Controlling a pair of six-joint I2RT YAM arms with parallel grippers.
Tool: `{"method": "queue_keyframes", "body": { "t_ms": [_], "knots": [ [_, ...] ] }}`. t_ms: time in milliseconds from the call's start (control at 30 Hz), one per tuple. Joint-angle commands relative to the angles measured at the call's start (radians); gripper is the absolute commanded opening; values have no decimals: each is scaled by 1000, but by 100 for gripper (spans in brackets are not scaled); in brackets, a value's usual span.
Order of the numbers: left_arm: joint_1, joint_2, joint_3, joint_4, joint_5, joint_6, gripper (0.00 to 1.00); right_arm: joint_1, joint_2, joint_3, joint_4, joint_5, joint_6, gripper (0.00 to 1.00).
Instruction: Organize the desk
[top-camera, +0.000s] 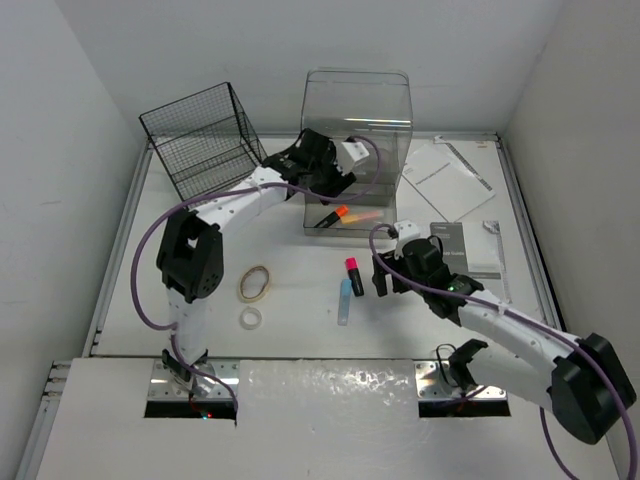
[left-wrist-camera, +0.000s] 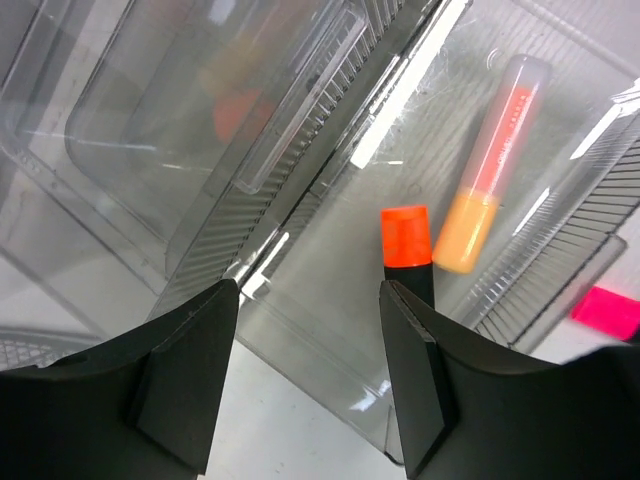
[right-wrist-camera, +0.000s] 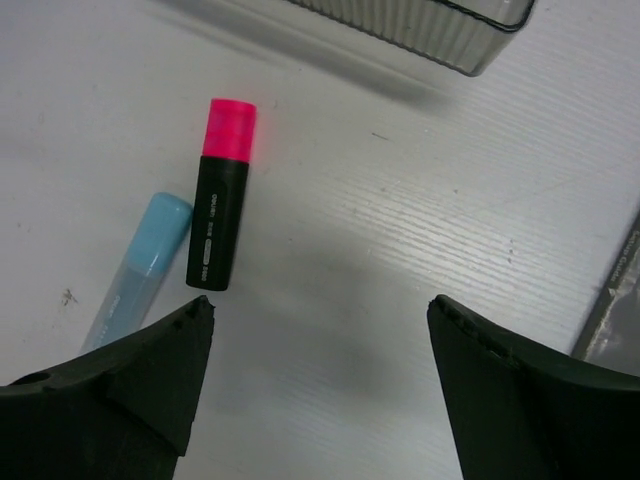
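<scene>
The desk (top-camera: 300, 300) is a white tabletop. At its back stands a clear plastic organizer (top-camera: 357, 120). Inside it lie an orange-capped black highlighter (left-wrist-camera: 405, 240) and an orange-pink tube (left-wrist-camera: 490, 165). My left gripper (left-wrist-camera: 310, 290) hangs open over the organizer's left end, with the orange highlighter just past its right fingertip and nothing between the jaws. A pink-capped black highlighter (right-wrist-camera: 222, 200) and a light blue tube (right-wrist-camera: 140, 270) lie side by side on the desk. My right gripper (right-wrist-camera: 315, 315) hovers open just right of them, above bare desk.
A black wire basket (top-camera: 205, 140) stands at the back left. A rubber band (top-camera: 255, 283) and a small tape roll (top-camera: 250, 317) lie left of centre. White papers (top-camera: 447, 178) and a grey booklet (top-camera: 465, 250) lie on the right.
</scene>
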Motion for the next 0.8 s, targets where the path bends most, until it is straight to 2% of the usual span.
{"method": "queue_keyframes", "body": {
  "t_ms": [0, 33, 67, 133, 167, 233, 300, 400, 533, 633, 767],
  "knots": [
    [-2, -97, 69, -56, 16, -68, 57, 44, 52, 41, 82, 15, 2, 81],
    [1, -118, 70, -77, 7, -81, 57, 59, 75, 51, 82, 40, -7, 75],
    [4, -142, 67, -93, 0, -110, 58, 95, 99, 80, 76, 55, -15, 63],
    [39, -239, 14, -136, 19, -141, 58, 136, 186, 113, 70, 109, -44, 57],
    [73, -321, -20, -140, 39, -144, 59, 170, 219, 144, 76, 118, -55, 57],
    [105, -413, -179, -106, 69, -140, 63, 187, 307, 170, 87, 147, -51, 57],
    [131, -537, -324, -81, 34, -123, 65, 190, 360, 209, 100, 175, -40, 56],
    [150, -656, -464, -89, -16, -103, 67, 192, 463, 271, 79, 216, -32, 53],
    [177, -771, -566, -101, -15, -112, 68, 193, 559, 330, 33, 230, -24, 52],
    [183, -839, -611, -107, -7, -117, 72, 193, 606, 335, 64, 157, -20, 52],
    [183, -883, -675, -54, -81, -117, 72, 195, 669, 359, 64, 89, -3, 52]
  ]
}}
